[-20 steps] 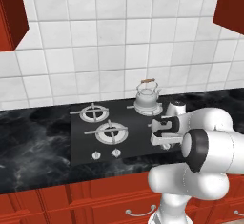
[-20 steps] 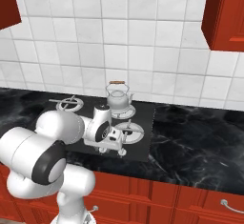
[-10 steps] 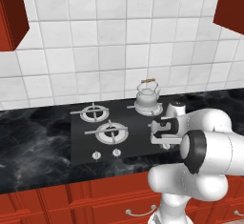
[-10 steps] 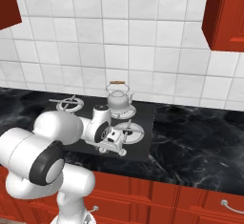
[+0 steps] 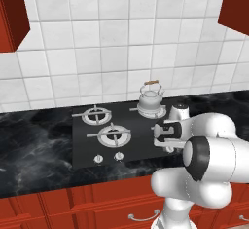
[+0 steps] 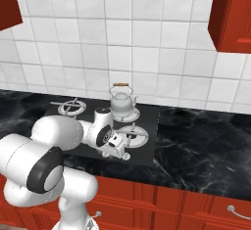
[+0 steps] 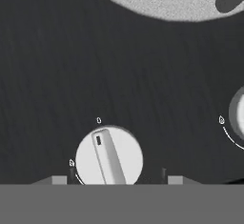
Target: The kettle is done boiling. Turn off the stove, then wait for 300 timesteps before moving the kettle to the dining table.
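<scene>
One white knob (image 7: 109, 156) lies between the open tool's (image 7: 114, 180) tips, untouched

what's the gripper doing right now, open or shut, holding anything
Gripper: open, fingertips either side of a white stove knob, not clamped on it.

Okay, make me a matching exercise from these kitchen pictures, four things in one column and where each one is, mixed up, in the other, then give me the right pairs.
Things:
1. kettle
2. gripper
3. white knob
4. wall cabinet

Places:
A. high on the tiled wall
B. on a back burner of the stove
C. low over the stove's front edge, jaws either side of a knob
D. between the finger tips in the hand view

Pairs: 1-B, 2-C, 3-D, 4-A
</scene>
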